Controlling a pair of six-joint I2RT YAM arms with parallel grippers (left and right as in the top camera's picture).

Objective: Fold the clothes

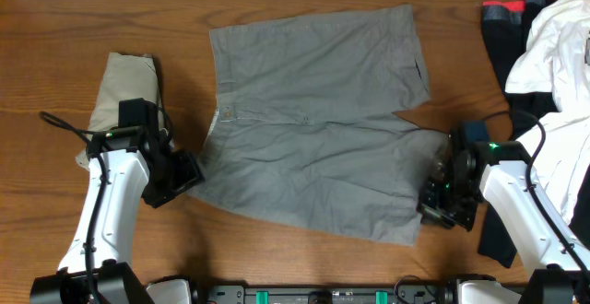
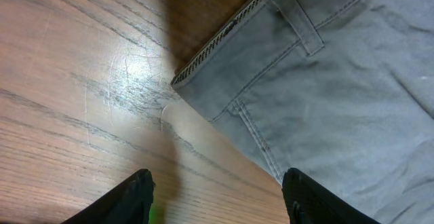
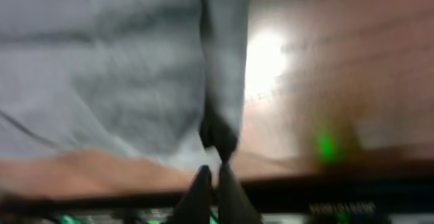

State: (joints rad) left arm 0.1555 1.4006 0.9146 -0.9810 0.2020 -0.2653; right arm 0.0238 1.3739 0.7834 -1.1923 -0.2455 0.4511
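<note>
The grey shorts (image 1: 313, 129) lie spread flat mid-table, waistband to the left, legs to the right. A folded khaki pair (image 1: 124, 83) rests at the far left. My left gripper (image 1: 191, 175) hovers open just off the waistband's near corner. In the left wrist view the gripper (image 2: 217, 183) straddles bare wood, with the grey shorts (image 2: 339, 81) under its right finger. My right gripper (image 1: 433, 191) sits at the near leg's hem. In the blurred right wrist view the gripper (image 3: 211, 173) is shut, pinching a corner of the grey shorts (image 3: 102, 61).
A heap of other garments fills the right edge: a white one (image 1: 553, 46) over a black one with a red band (image 1: 507, 14). Dark cloth (image 1: 498, 239) lies under my right arm. The table's front edge runs just below both arms.
</note>
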